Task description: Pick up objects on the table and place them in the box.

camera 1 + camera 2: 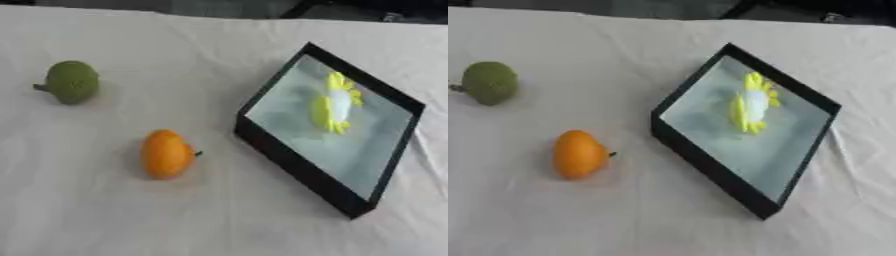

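Nearest the camera, the bench [96,220] ran wide under a pale, creased cloth, filling nearly the whole view. Next in size, the black-walled box [297,167] sat at the right, turned at an angle so one corner pointed down toward the near edge, its floor a pale grey. Inside it lay a yellow and white flower-shaped toy [335,102], toward the far side of the floor. Left of the box, apart from its wall, an orange fruit [164,154] rested on the cloth, a small dark stem on its right side. Farther back at the left sat a green fruit [71,81], well apart from the orange one. No robot hand showed in either view, so I could not tell how the fingers stood.
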